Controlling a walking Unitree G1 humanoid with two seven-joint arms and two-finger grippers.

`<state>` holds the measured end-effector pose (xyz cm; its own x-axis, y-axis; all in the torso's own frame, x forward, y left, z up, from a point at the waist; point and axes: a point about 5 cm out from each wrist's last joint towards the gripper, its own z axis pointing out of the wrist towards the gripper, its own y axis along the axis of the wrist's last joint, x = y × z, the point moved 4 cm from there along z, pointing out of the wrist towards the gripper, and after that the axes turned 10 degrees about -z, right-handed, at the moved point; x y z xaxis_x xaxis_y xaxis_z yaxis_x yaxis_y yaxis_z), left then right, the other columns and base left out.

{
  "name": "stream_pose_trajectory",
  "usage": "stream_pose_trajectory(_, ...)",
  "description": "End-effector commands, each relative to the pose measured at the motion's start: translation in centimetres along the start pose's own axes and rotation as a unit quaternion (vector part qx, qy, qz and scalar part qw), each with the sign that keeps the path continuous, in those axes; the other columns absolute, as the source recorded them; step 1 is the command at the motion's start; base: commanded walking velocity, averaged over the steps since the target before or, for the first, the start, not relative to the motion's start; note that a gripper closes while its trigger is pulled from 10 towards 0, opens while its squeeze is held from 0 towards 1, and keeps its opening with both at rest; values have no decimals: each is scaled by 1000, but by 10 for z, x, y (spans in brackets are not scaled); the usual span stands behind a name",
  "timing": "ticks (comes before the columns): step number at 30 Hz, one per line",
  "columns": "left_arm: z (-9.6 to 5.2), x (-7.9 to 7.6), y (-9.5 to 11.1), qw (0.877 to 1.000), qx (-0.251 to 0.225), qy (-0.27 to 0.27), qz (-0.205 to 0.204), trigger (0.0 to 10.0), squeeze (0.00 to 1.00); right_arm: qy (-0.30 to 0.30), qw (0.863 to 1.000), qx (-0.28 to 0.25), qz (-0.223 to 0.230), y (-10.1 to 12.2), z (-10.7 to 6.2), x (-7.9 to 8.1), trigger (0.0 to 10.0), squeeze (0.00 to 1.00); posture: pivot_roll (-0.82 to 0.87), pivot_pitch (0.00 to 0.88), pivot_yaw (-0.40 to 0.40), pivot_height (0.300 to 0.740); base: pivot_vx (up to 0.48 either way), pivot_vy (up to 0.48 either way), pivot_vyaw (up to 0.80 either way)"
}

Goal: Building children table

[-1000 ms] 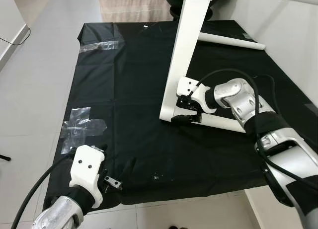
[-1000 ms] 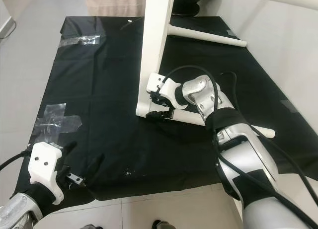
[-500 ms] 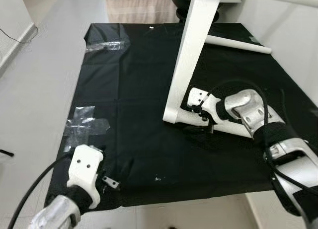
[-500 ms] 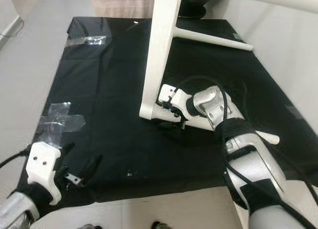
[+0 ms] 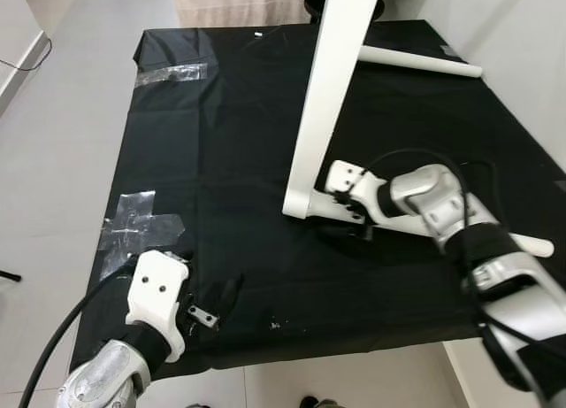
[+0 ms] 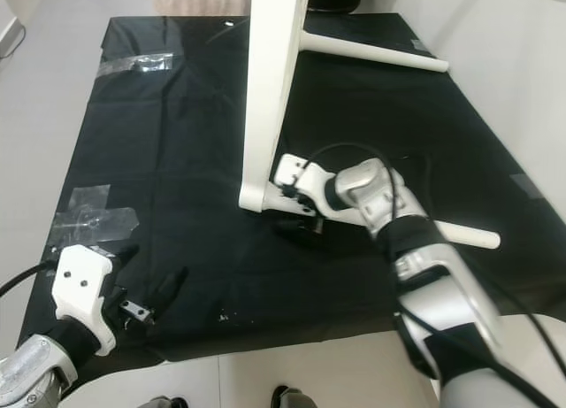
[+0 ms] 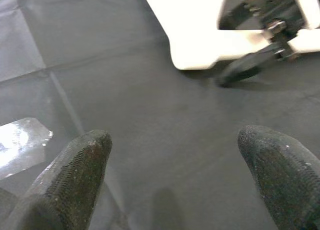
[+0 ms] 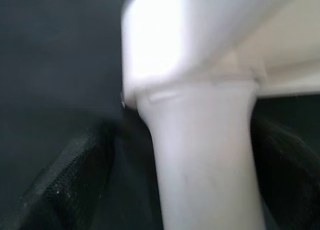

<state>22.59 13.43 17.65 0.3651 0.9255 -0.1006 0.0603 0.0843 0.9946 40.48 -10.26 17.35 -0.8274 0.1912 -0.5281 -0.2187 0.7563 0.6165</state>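
Two arms: right claw [image 5: 347,220], frame centre, straddles the white table leg [image 8: 205,160] beside the upright panel [image 5: 329,89]; left claw [image 7: 175,180], lower left, hovers apart above the black sheet [image 5: 221,142].

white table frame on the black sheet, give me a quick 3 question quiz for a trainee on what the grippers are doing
1. True or false: the right gripper has its fingers on either side of a round white leg at the corner of the white table frame.
2. Which gripper hangs open over the black sheet, holding nothing?
A. left gripper
B. right gripper
3. Fill in: clear ____ is stuck on the sheet near the left gripper.

Key: 1 true; 2 A; 3 tape.
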Motion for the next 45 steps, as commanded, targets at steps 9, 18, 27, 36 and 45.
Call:
stream_pose_trajectory(9,0,-2,-6,1000,16,-3,-4,10000,0,9,999,23,-37,2,7,7,4588,0,75,205,-72,740,0,0,0)
stream_pose_trajectory(18,0,-4,-8,1000,18,-5,-6,10000,0,-1,998,14,-67,7,8,8,0,0,69,203,-70,740,0,0,0)
stream_pose_trajectory(27,0,-2,-8,1000,19,-7,-5,10000,0,16,989,-92,-118,35,6,23,0,0,71,199,-63,740,0,0,0)
stream_pose_trajectory(36,2,-2,-7,1000,19,-12,-1,10000,0,103,958,-229,-141,71,-11,64,0,0,76,192,-45,740,0,0,0)
stream_pose_trajectory(45,3,-2,-6,1000,21,-19,3,10000,0,117,948,-260,-144,82,-10,83,0,0,79,191,-29,740,0,0,0)
